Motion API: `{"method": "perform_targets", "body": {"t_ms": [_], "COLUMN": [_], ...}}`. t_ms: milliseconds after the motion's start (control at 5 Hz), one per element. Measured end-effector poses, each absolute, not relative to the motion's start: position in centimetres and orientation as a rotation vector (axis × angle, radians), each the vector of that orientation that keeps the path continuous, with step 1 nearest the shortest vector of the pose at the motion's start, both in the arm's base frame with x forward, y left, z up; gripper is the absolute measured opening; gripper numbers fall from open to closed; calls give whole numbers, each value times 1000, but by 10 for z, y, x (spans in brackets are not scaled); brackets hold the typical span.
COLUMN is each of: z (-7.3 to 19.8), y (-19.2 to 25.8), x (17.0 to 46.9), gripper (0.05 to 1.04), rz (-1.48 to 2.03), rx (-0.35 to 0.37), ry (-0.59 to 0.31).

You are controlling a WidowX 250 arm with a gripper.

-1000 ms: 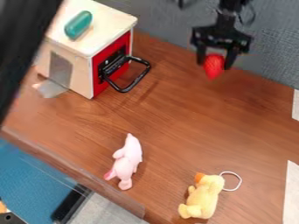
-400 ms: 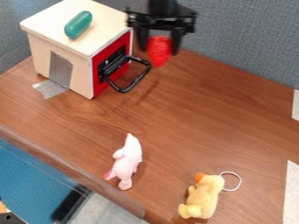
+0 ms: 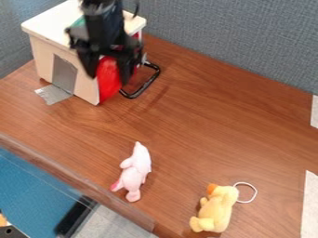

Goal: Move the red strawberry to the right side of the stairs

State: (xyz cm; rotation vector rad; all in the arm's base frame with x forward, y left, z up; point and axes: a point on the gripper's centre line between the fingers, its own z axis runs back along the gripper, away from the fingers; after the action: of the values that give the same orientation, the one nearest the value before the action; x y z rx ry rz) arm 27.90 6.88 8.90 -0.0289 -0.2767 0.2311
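While the gripper (image 3: 114, 76) hangs in front of the box (image 3: 86, 81), its fingers pinch the strawberry (image 3: 108, 76) between them, above the tabletop (image 3: 205, 125). Red on red there, so the strawberry's outline against the box front is hard to tell. Box sits at the far left corner, near the wall (image 3: 229, 42); its handle (image 3: 150, 82) juts out close beside the gripper. Wood runs from the handle to the white strips (image 3: 310, 200) at the right. Pig (image 3: 138, 169) lies near the front edge, duck (image 3: 215, 211) farther right, loop (image 3: 247, 192) beside it. Versus earlier: gripper and strawberry have swung left along the wall side, now lower in view; box, pig and duck haven't budged.
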Motion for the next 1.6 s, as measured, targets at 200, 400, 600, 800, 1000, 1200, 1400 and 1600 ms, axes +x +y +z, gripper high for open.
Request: {"method": "perform_targets", "body": {"t_ms": [200,400,600,800,1000,1200,1400,1600], "z": [72,46,31,20,19,18,21,46], "y": [88,112,121,126,130,134,136,132], "x": [265,261,258,254,252,246,241,240], "gripper": [753,754,754,753,817,1011,1007,1001], "rz": [228,252,244,251,251,247,255,217], "rx": [-8,8,40,43,57,47,30,15], "ry": [-287,-251,-198,-158,-149,-142,-143,-185]}}
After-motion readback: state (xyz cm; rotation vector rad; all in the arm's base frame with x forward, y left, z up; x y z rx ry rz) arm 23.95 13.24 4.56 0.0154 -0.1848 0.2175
